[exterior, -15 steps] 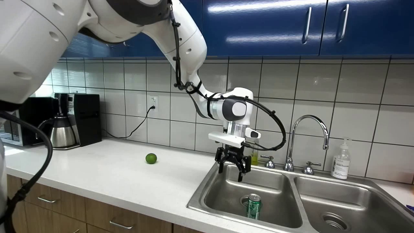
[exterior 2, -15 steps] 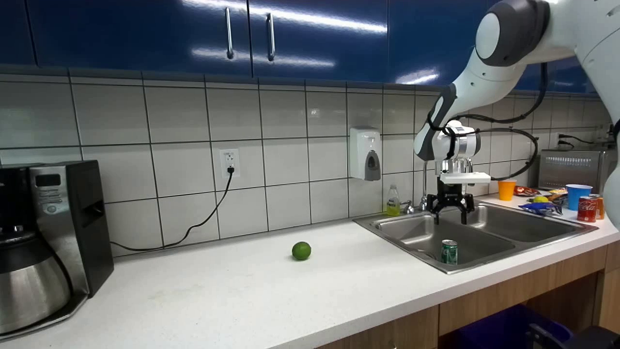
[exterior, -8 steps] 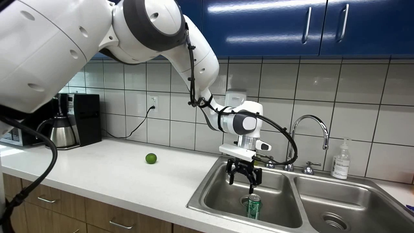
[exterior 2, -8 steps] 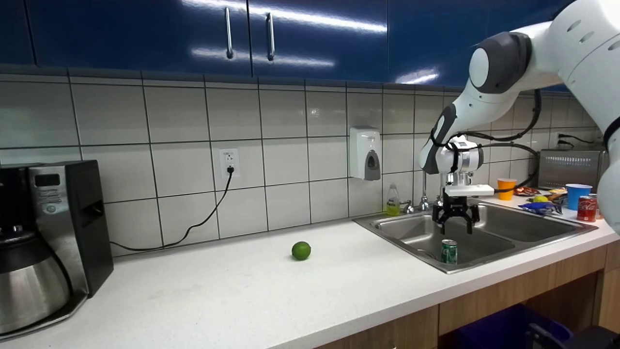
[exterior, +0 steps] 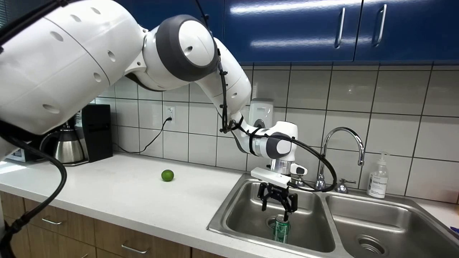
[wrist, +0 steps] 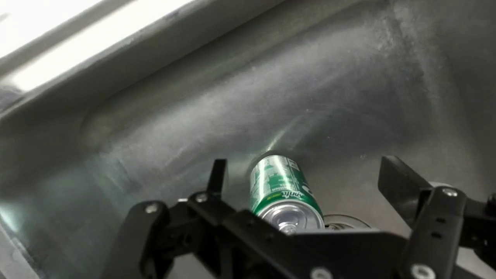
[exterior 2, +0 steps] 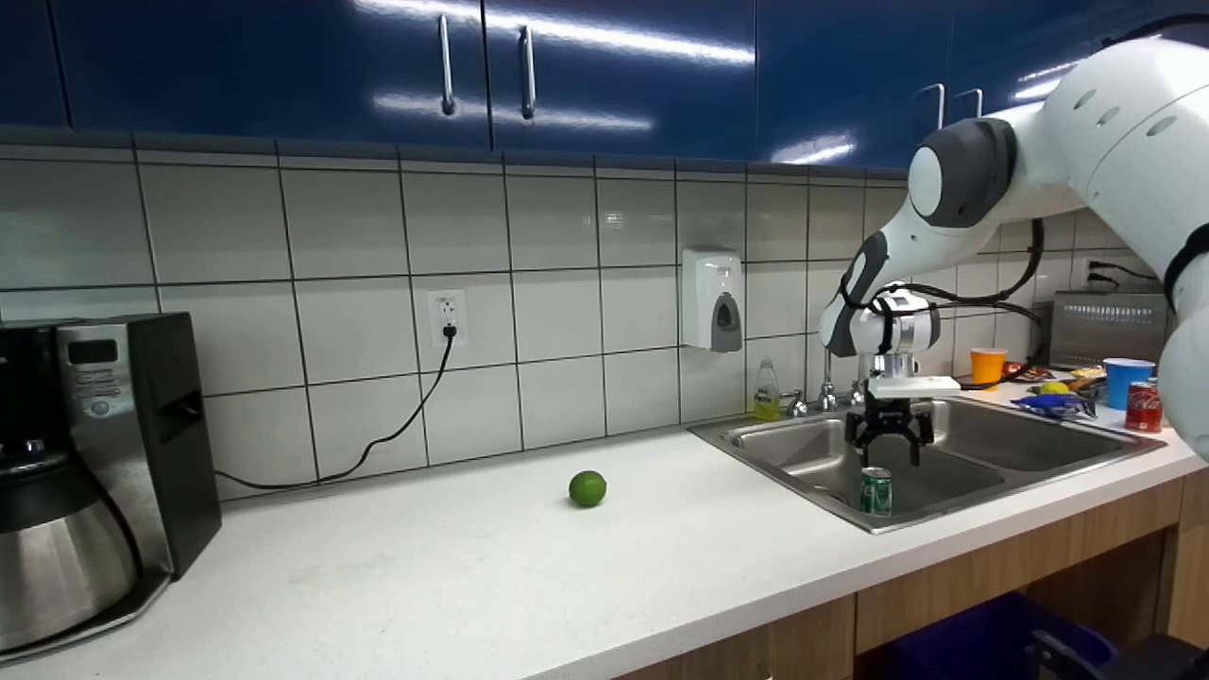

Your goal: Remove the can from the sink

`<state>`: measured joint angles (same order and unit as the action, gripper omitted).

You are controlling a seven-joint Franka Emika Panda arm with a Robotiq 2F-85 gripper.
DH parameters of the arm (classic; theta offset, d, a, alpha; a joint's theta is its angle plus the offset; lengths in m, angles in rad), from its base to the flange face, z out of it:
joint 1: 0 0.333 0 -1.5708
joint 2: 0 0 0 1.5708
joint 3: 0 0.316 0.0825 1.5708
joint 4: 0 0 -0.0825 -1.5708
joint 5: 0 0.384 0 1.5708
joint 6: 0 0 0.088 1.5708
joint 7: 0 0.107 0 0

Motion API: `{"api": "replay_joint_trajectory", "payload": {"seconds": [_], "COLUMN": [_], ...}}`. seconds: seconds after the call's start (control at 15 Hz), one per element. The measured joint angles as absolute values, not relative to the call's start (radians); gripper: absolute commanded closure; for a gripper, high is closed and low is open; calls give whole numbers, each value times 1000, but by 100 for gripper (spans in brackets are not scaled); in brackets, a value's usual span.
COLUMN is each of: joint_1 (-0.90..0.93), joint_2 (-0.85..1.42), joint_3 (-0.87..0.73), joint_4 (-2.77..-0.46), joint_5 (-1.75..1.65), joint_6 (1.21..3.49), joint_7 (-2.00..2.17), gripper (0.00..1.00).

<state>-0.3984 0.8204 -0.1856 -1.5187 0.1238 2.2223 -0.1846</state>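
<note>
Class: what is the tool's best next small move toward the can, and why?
Probably ease the open tool down slightly, centred on the can, before closing. The wrist view shows the fingers spread, the can between them; in both exterior views the can stands in the sink, mostly lower than the tool, so closing now might miss.

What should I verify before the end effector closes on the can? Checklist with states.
1. Can upright in the sink: ok, silvery top facing up.
2. End effector open: ok, fingers spread apart.
3. Can centred between fingers: not ok; in the wrist view it appears nearer the picture-left finger.
4. Grasp depth: cannot tell; in an exterior view one fingertip overlaps the can's top, contact unclear.
5. Arm cable clear of the faucet: cannot tell; it crosses in front in an exterior view.
6. Lime out of the way: ok, on the counter, apart from the sink.
</note>
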Motion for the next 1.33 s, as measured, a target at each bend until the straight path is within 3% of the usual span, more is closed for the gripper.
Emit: {"api": "replay_joint_trajectory", "payload": {"seconds": [1.33], "joint_1": [-418], "joint_2": [1051], "joint_3": [-176], "joint_4": [-1258], "joint_5": [123], "joint_6": [2222], "joint_7": [-185], "gripper": [0]}}
